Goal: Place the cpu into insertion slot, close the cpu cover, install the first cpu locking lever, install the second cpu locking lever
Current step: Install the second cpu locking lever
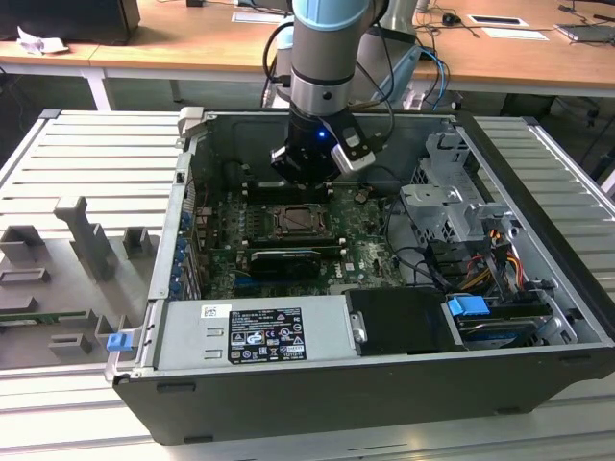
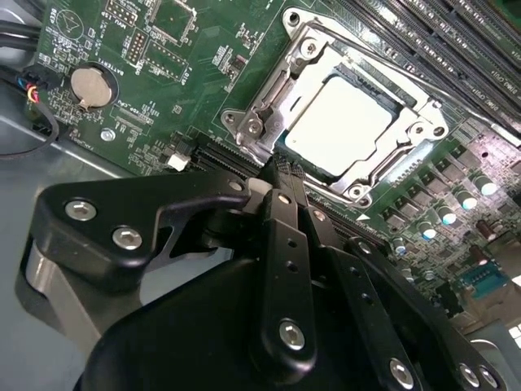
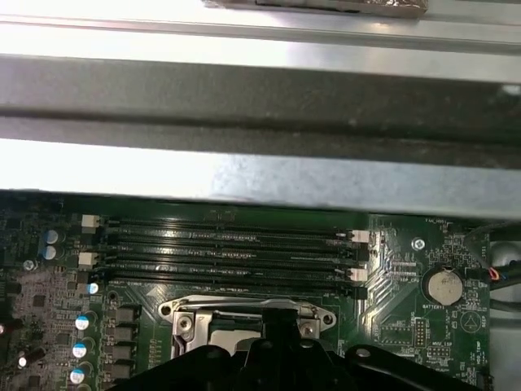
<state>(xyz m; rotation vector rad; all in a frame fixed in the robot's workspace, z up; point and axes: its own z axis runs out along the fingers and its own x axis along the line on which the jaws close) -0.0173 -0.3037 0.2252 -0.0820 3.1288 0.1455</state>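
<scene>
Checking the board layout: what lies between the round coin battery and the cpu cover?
In the second wrist view, bare green circuit board with small components separates the coin battery from the cpu cover.

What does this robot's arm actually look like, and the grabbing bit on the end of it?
The arm is a thick silver-grey tube with a pale blue cap on its joint and black cables looping beside it. Near its wrist a small blue light glows. The end effector is matt black, built of flat jointed links held by shiny silver screws, narrowing to slim fingers.
</scene>
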